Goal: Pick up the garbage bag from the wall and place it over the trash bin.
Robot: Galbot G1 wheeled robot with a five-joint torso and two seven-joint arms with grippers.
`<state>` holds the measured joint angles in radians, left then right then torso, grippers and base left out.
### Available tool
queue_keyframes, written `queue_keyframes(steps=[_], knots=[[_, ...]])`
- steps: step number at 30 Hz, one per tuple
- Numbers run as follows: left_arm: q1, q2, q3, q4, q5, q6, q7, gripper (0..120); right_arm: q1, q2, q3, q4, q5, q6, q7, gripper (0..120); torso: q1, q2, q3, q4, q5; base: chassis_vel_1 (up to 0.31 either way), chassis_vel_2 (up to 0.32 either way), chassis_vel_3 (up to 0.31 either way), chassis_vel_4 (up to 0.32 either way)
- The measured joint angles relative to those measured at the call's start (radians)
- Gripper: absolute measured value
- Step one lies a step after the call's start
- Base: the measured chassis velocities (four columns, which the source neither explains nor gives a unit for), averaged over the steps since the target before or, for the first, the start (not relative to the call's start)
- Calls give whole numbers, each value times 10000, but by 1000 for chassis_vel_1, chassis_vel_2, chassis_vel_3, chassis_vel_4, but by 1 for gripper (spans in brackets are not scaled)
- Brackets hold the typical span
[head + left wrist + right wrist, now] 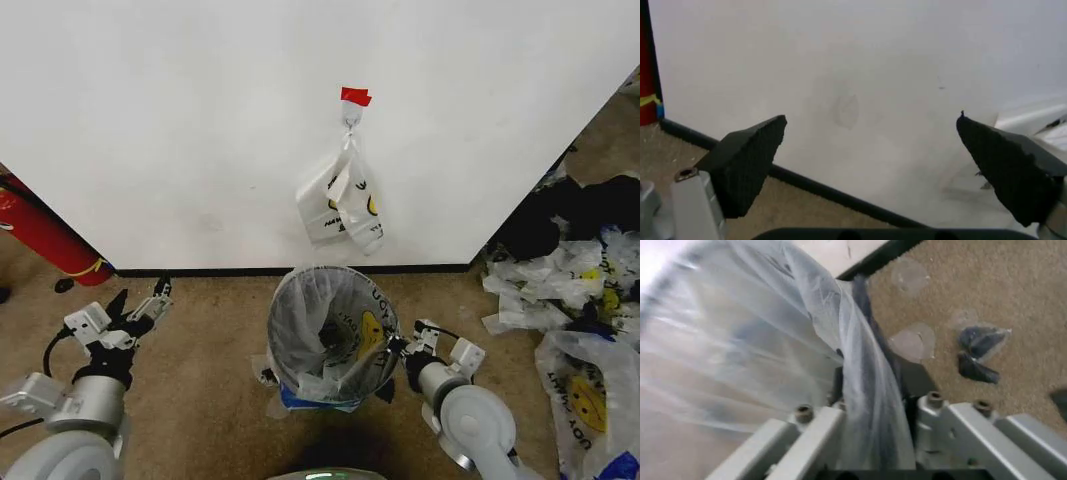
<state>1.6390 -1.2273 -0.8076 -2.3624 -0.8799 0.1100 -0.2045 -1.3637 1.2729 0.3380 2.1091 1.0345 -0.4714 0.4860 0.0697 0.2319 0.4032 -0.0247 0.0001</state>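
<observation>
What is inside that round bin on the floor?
The trash bin holds a see-through smiley-face plastic bag lining it, clamped at the rim by the right gripper. The crumpled plastic hides the bin's bottom.

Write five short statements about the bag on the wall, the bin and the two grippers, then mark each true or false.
1. The garbage bag hangs from a hook on the wall under red tape. True.
2. The trash bin has no liner. False: a see-through bag already lines it.
3. The left gripper is open and holds nothing. True.
4. The right gripper is up by the hanging bag. False: it is at the bin's rim, closed around the plastic and rim.
5. The bin stands on the floor below the hanging bag. True.
</observation>
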Motion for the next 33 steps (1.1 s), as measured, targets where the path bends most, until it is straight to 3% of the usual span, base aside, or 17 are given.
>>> queue_keyframes(steps=[5,7,13,17,22,26,29,31,33], knots=[[-162,-408,-93,72,-189,179,-54,100,-92,192,-10,-65,-546,60,-637,34,1,0,0,1,-2,0,0,0,0],[-111,-428,-85,42,-189,179,-47,100,-121,202,-13,-65,-609,90,-730,38,1,0,0,2,-2,0,0,0,0],[24,-512,79,-123,-22,190,-8,100,-374,133,1,35,-1340,426,-1445,65,1,0,0,2,0,0,0,0,0],[38,-610,210,-67,190,168,40,100,-541,95,105,157,-1534,508,-1692,76,1,0,0,2,0,0,0,0,0],[41,-699,276,-26,250,128,55,100,-879,93,277,187,-2204,1159,-2501,93,2,0,1,3,0,0,0,0,0],[160,-658,451,-17,563,-84,178,100,-1298,222,500,261,-3906,2686,-3593,100,1,0,1,3,1,0,0,0,0],[443,-741,1092,-91,1582,-722,480,100,-1928,508,925,619,-5591,4195,-3776,100,1,0,1,3,1,0,0,0,0],[493,-760,1251,-105,1817,-858,544,100,-2013,543,986,656,-5814,4402,-3778,100,1,0,0,3,1,0,0,0,0],[769,-777,2070,-120,3037,-1580,855,100,-2435,738,1394,824,-7116,5665,-3777,100,1,0,1,1,-1,0,0,0,0]])
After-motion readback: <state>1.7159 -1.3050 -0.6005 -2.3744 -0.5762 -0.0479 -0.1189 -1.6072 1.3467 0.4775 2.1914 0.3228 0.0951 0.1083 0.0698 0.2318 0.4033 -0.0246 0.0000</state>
